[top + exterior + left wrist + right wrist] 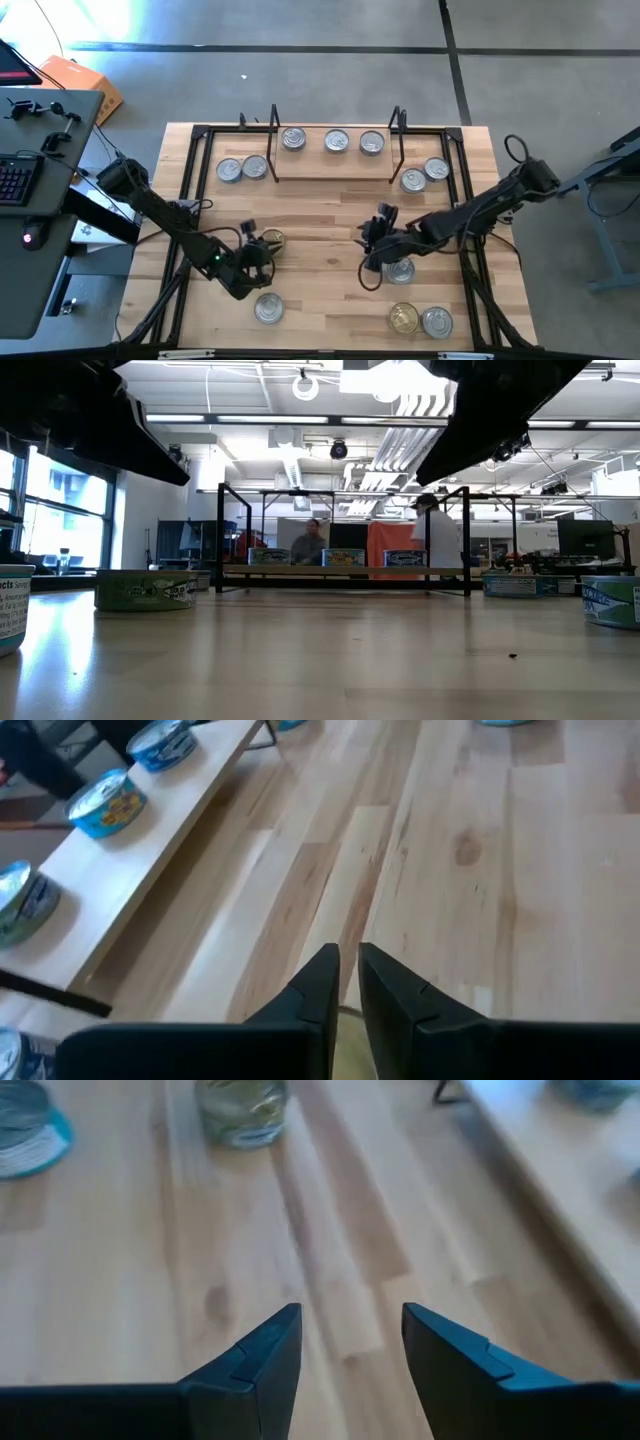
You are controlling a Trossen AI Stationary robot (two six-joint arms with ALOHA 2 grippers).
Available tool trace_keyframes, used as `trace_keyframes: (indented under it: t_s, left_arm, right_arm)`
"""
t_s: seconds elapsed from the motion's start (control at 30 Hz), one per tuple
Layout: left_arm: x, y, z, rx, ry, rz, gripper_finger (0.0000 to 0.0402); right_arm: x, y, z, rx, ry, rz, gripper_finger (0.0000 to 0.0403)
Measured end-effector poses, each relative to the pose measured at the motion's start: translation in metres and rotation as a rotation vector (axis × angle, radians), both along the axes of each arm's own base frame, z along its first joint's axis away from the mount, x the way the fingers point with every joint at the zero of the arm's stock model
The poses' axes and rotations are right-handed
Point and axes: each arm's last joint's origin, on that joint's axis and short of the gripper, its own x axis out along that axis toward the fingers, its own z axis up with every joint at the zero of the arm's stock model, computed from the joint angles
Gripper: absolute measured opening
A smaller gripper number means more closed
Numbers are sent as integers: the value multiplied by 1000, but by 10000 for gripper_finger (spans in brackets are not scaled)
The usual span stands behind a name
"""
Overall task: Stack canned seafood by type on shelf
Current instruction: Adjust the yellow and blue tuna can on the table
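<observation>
The shelf (pixel 335 160) stands at the table's far middle with three silver-lidded cans (pixel 337 141) in a row on its board; the low view also shows the shelf (pixel 340 571). Two cans (pixel 241 169) sit left of it and two cans (pixel 425 175) right of it. My left gripper (pixel 255 248) (pixel 348 982) is shut to a thin slit beside a gold-lidded can (pixel 273 240). My right gripper (pixel 377 240) (pixel 350 1345) is open above bare wood, with a silver-lidded can (pixel 400 269) just nearer. My left gripper hovers at the gold-lidded can's edge, and a yellowish strip (pixel 346 1032) shows low between its fingers. The fingers are well above the can, so they do not touch it.
Near the front edge lie a silver can (pixel 268 308), a gold can (pixel 403 318) and a silver can (pixel 437 322). The black table frame (pixel 190 160) runs around the wood. People stand in the room (pixel 310 545) behind the shelf. Bare wood lies between the arms.
</observation>
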Motion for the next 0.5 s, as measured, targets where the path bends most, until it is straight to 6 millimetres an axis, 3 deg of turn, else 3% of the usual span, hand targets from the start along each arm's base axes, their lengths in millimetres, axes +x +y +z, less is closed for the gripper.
trace_keyframes:
  t_s: [0.23,0.5]
  left_arm:
    - [6,1,1,0,25,-56,37]
    - [10,1,-2,-137,186,-237,37]
  right_arm:
    - [26,-10,-17,-128,-83,-103,165]
    - [53,-12,-50,-62,-55,60,165]
